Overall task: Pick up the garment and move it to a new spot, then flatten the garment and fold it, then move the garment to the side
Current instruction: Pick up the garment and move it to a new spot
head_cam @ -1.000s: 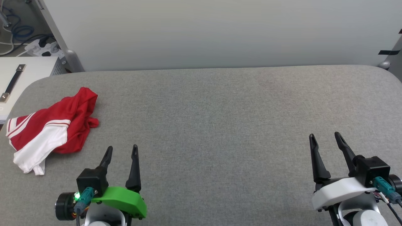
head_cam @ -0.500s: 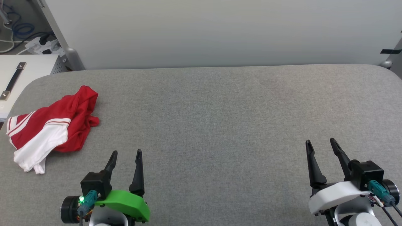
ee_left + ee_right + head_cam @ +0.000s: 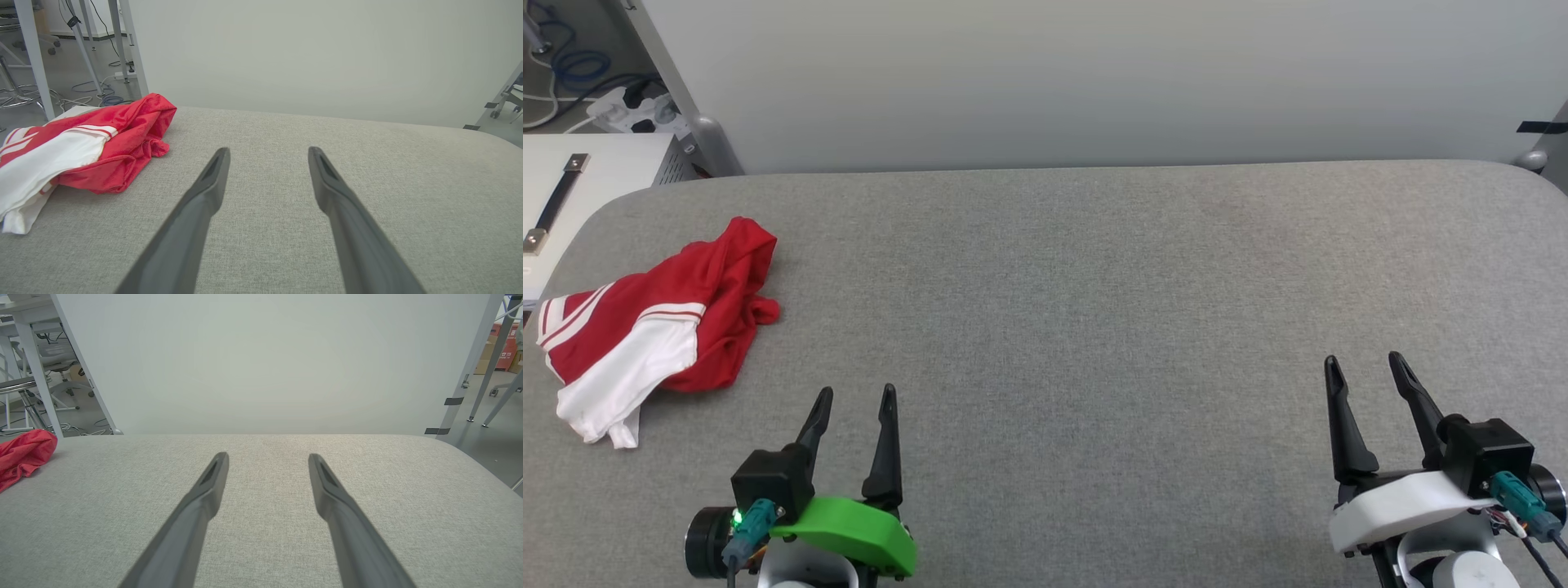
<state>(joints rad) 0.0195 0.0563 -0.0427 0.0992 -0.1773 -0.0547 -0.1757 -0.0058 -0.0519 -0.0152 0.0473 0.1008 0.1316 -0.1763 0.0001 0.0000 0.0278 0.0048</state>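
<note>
Now, risks first. Garment (image 3: pixel 654 327) lies crumpled at the left of the head view, with its white sleeve end close to the left edge of the worktop (image 3: pixel 1094 269). By my reading, the pick-up has not begun.

- If I pinch only the top white layer, I expect the red bulk to trail and drag. A pull toward frame-left could tip the heap over the edge.
- If I bite too deep, the tips may catch the grey cover under the cloth or take several layers at once. That would make flattening harder.
- The heap sits off-axis from the left pincer (image 3: pixel 858 390), so a straight advance up-frame would pass it on the right.
- Bringing the right arm across means a long reach, and the arms could meet.

Pose.
- Left pincer: lower left of the head view, fingers pointing up-frame, jaws wide with nothing between them, over bare worktop. The garment is up-left of it, near but apart.
- Right pincer (image 3: pixel 1363 358): lower right, jaws wide and empty, well apart from the garment. Only a red fold shows, at the left edge of its wrist view.
</note>
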